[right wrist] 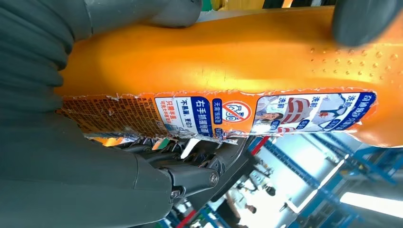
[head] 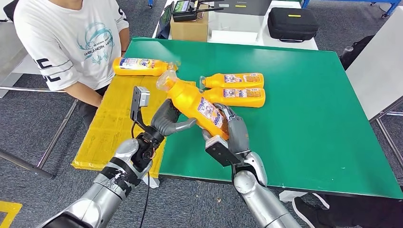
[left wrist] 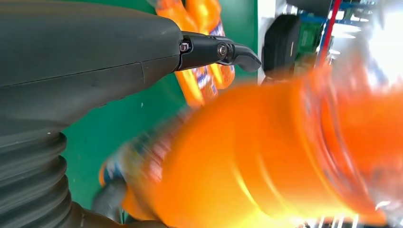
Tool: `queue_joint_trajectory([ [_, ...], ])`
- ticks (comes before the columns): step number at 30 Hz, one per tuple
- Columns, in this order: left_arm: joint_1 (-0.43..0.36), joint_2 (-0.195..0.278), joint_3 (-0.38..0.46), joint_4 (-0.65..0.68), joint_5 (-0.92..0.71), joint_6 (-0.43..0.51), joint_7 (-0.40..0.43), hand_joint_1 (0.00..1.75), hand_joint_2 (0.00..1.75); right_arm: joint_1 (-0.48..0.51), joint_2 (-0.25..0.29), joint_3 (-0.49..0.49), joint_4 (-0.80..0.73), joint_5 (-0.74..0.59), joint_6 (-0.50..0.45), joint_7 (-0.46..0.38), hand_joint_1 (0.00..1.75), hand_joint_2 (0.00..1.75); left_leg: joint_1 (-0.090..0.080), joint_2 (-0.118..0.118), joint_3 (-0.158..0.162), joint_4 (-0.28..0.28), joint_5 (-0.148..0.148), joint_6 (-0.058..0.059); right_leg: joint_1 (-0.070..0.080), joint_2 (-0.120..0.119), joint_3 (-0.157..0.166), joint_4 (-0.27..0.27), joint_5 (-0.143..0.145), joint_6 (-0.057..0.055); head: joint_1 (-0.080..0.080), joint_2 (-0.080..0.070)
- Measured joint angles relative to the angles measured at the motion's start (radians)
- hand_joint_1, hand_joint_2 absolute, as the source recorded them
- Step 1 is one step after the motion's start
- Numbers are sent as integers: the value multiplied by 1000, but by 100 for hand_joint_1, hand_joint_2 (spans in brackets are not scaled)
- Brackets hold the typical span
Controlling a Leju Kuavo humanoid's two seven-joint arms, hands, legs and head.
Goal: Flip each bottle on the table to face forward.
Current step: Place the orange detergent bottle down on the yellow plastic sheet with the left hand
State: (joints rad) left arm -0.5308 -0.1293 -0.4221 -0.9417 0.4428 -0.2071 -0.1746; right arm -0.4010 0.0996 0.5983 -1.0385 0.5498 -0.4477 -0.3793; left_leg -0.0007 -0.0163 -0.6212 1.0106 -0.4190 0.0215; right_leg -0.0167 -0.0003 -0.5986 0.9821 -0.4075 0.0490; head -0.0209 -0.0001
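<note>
An orange bottle (head: 192,102) with a clear cap hangs tilted above the green table (head: 309,118), cap toward the far left. My right hand (head: 230,130) grips its lower body, fingers wrapped over the label (right wrist: 266,111). My left hand (head: 168,121) reaches in from the left, and a straight finger (left wrist: 223,51) touches the bottle's (left wrist: 266,156) underside without closing round it. Two more orange bottles (head: 235,80) (head: 237,97) lie side by side on the table just beyond. Another bottle (head: 140,66) lies at the table's far left corner.
A yellow mat (head: 111,128) covers the table's left side. A person in a white T-shirt (head: 71,38) sits at the far left beside it. Behind the table stand a cardboard box (head: 189,26) and a black case (head: 292,23).
</note>
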Motion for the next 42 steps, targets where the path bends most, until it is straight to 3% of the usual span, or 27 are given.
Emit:
queue_joint_trajectory([
  [11, -15, -8, -44, -16, 63, 4, 20, 3, 175, -57, 7, 61, 83, 27, 24, 18, 175, 175, 0, 0, 0, 0, 0, 0, 0, 0, 0, 0, 0, 0, 0, 0],
  [12, -15, -7, -45, -18, 67, 4, 20, 47, 175, -61, 8, 64, 90, 25, 25, 20, 175, 175, 0, 0, 0, 0, 0, 0, 0, 0, 0, 0, 0, 0, 0, 0],
  [14, -14, -7, -45, -22, 76, 4, 21, 134, 175, -67, 9, 65, 102, 19, 27, 19, 157, 175, 0, 0, 0, 0, 0, 0, 0, 0, 0, 0, 0, 0, 0, 0],
  [15, -13, -6, -45, -24, 79, 4, 21, 175, 175, -69, 10, 66, 107, 17, 27, 18, 115, 175, 0, 0, 0, 0, 0, 0, 0, 0, 0, 0, 0, 0, 0, 0],
  [16, -13, -6, -45, -27, 83, 4, 20, 175, 175, -72, 10, 66, 111, 16, 28, 18, 71, 175, 0, 0, 0, 0, 0, 0, 0, 0, 0, 0, 0, 0, 0, 0],
  [18, -11, -5, -45, -33, 89, 5, 18, 175, 175, -76, 12, 67, 119, 21, 27, 21, 2, 175, 0, 0, 0, 0, 0, 0, 0, 0, 0, 0, 0, 0, 0, 0],
  [33, 24, -5, -36, -117, 110, 58, -38, 175, 175, -50, 19, 69, 137, 1, -18, 41, 0, 175, 0, 0, 0, 0, 0, 0, 0, 0, 0, 0, 0, 0, 0, 0],
  [42, 18, 35, -10, -80, -364, 314, -189, 175, 175, 46, 14, -41, -19, -62, -109, 48, 0, 175, 0, 0, 0, 0, 0, 0, 0, 0, 0, 0, 0, 0, 0, 0],
])
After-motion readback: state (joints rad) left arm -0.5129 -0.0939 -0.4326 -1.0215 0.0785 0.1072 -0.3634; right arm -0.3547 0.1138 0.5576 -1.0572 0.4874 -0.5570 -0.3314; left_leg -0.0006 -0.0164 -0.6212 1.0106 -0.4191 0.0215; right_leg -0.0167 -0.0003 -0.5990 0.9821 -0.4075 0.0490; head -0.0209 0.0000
